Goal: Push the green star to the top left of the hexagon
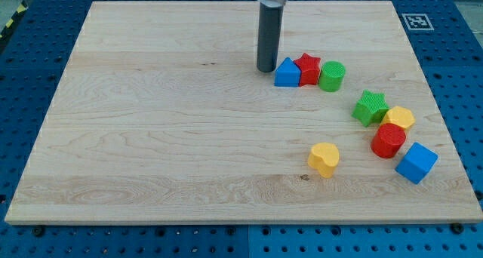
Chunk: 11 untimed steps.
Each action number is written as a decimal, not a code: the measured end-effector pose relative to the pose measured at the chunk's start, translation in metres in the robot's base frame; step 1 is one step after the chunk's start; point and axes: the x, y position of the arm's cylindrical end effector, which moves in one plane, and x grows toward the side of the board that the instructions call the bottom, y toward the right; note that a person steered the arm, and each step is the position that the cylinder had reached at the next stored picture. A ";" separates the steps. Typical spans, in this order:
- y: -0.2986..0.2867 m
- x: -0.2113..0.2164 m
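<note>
The green star (pixel 370 107) lies on the wooden board at the view's right, touching the yellow hexagon (pixel 399 118), which sits just to its lower right. My tip (pixel 266 69) rests on the board well to the upper left of the star, just left of a blue triangle block (pixel 286 73) and close to touching it.
A red star (pixel 307 68) and a green cylinder (pixel 332 75) stand in a row right of the blue triangle block. A red cylinder (pixel 388 140) and a blue cube (pixel 416 163) lie below the hexagon. A yellow heart (pixel 324 158) lies lower middle. The board's right edge (pixel 436 99) is near.
</note>
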 end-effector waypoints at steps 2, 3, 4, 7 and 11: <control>0.054 -0.030; 0.106 -0.043; 0.177 -0.021; 0.198 0.085; 0.125 0.093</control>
